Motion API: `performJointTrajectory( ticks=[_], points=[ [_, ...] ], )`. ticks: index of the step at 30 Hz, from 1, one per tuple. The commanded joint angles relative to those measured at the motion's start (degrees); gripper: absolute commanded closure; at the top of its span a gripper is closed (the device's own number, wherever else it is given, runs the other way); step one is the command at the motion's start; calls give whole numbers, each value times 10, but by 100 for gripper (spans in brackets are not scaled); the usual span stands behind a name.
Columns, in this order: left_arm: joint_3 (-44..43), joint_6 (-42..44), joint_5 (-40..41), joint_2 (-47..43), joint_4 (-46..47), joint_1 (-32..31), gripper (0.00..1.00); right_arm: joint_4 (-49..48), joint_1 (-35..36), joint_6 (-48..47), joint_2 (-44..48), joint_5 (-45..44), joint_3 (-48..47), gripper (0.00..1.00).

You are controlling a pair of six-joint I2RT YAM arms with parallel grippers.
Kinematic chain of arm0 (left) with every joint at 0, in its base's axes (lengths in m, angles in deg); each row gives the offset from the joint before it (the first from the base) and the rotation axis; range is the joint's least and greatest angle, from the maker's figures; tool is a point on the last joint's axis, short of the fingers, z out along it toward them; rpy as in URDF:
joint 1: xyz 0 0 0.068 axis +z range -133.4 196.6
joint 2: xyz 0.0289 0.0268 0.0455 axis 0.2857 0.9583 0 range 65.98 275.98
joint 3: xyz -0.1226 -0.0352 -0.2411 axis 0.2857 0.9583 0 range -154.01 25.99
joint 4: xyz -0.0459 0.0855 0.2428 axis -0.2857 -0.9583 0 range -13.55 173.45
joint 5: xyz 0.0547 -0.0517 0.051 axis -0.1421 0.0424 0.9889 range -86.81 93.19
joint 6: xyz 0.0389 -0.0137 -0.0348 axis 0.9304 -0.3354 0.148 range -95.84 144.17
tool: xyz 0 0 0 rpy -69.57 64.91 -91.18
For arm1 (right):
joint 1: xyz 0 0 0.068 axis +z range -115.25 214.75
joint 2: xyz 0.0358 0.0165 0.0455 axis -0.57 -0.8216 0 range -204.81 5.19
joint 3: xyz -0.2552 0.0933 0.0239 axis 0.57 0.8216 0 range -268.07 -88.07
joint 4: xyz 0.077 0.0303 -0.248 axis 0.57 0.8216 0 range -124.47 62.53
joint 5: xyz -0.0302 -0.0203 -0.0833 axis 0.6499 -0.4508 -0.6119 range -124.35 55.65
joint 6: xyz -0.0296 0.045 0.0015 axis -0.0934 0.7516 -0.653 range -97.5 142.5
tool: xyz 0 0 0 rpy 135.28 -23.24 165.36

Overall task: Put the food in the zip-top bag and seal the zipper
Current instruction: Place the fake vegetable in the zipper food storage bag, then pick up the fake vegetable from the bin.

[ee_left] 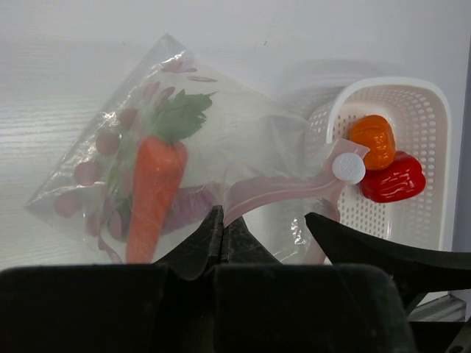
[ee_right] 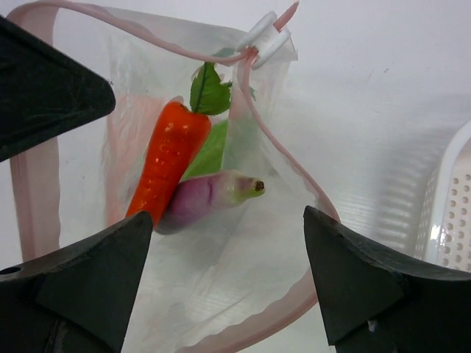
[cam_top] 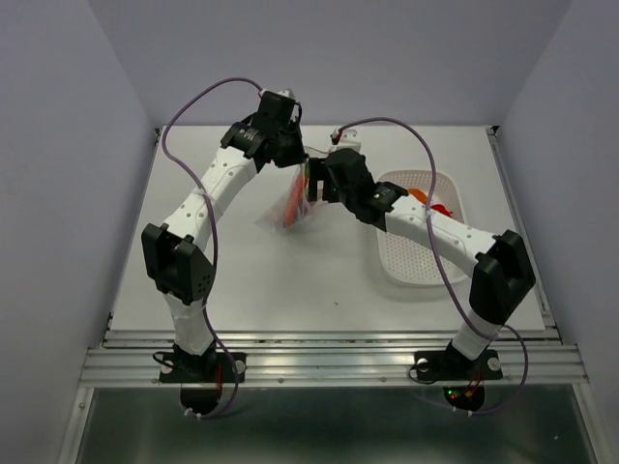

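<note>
The clear zip-top bag [cam_top: 288, 205] lies at the middle back of the table with its mouth held open. My left gripper [ee_left: 221, 215] is shut on the pink zipper strip [ee_left: 280, 187]; the white slider tab [ee_left: 348, 168] sits at the strip's far end. Inside the bag are a carrot [ee_right: 165, 162], a purple eggplant [ee_right: 210, 197] and a green pod [ee_right: 213, 147]. My right gripper [ee_right: 228, 215] is open and empty, its jaws spread over the bag's open mouth. An orange fruit [ee_left: 374, 140] and a red pepper [ee_left: 394, 178] lie in the basket.
The white perforated rectangular basket [cam_top: 421, 261] stands right of the bag, under the right arm. Both grippers [cam_top: 302, 155] [cam_top: 314, 188] are close together above the bag. Grey walls enclose the table at the back and both sides.
</note>
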State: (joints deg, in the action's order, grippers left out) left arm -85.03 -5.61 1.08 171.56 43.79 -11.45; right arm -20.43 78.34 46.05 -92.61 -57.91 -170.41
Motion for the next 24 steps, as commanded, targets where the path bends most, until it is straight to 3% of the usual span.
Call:
performJointTrajectory(
  ticks=[1, 5, 7, 14, 19, 24],
  points=[
    [-7, 12, 4, -30, 20, 2, 100, 4, 5, -10, 47, 21, -47, 11],
    [-7, 12, 1, -24, 20, 2, 100, 4, -2, -27, 101, 26, -54, 7],
    [-2, 12, 2, -24, 22, 2, 100, 5, -11, -27, 126, 12, -43, 0],
    [-1, 16, 0, -26, 22, 2, 100, 29, -106, -38, 235, -17, 35, 0],
    [4, 17, -3, -31, 27, 2, 100, 75, -227, -93, 250, 87, 67, 0],
    [2, 21, -3, -30, 26, 2, 100, 97, -279, -278, 180, 180, 93, 0]
  ],
)
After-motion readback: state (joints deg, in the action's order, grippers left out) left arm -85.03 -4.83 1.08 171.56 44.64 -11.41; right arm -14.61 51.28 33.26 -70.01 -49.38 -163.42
